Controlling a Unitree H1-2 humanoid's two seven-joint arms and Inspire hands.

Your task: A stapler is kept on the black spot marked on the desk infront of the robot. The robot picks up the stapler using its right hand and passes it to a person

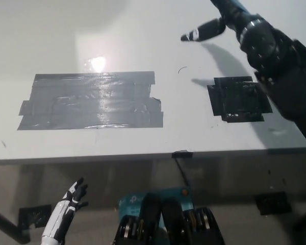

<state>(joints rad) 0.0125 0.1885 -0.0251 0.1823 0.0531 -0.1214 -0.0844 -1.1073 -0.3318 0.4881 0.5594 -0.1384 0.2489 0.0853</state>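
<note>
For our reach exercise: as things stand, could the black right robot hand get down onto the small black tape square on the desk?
Probably yes. The right robot hand hovers just beyond the black tape square, which lies bare, with nothing between them.

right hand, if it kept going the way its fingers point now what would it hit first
Nothing, as far as the head view shows. The right hand holds nothing and points toward picture left above the bare white desk; no object lies in that line before the frame edge. Its height over the desk is unclear.

My black arm point(275, 61) crosses the upper right of the frame above the bench point(143, 46). Only flat tape lies there: a grey patch point(92, 100) left of centre, a black square point(238, 98) at right.
</note>
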